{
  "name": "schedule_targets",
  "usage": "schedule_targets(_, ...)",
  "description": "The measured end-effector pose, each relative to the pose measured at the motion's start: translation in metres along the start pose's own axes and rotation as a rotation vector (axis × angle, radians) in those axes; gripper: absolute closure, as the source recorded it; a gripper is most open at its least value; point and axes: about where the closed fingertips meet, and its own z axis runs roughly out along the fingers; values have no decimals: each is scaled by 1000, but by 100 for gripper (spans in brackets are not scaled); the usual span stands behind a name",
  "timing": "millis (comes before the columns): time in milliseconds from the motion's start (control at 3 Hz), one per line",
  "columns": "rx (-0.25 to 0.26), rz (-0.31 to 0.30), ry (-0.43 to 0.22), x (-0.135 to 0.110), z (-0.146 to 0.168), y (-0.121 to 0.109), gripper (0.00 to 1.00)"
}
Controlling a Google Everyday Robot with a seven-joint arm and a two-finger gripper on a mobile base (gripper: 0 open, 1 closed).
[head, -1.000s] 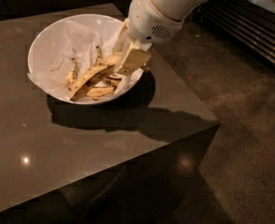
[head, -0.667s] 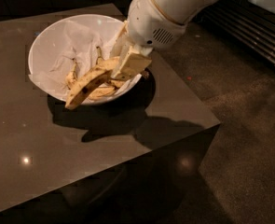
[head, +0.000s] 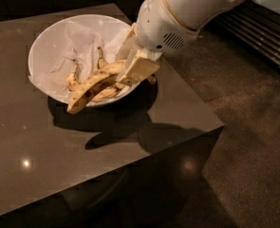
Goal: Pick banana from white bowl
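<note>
The gripper [head: 130, 64] hangs over the right side of the white bowl [head: 59, 27], its fingers pinching the right end of the banana [head: 93, 83], whose left end juts past the bowl's near rim above the table [head: 44, 146]

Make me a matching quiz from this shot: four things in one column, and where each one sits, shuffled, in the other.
1. long speckled yellow banana
2. large round white bowl
3. robot's claw
4. crumpled white paper

A. lines the bowl's inside
B. stands on the dark glossy table
C. shut on one end of the banana, over the bowl's right-hand rim
D. tip pokes out past the bowl's front rim

Pairs: 1-D, 2-B, 3-C, 4-A.
</note>
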Motion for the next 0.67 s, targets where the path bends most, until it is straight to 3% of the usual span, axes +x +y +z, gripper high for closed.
schedule_targets(667, 66, 107, -68, -6, -30, 57, 100)
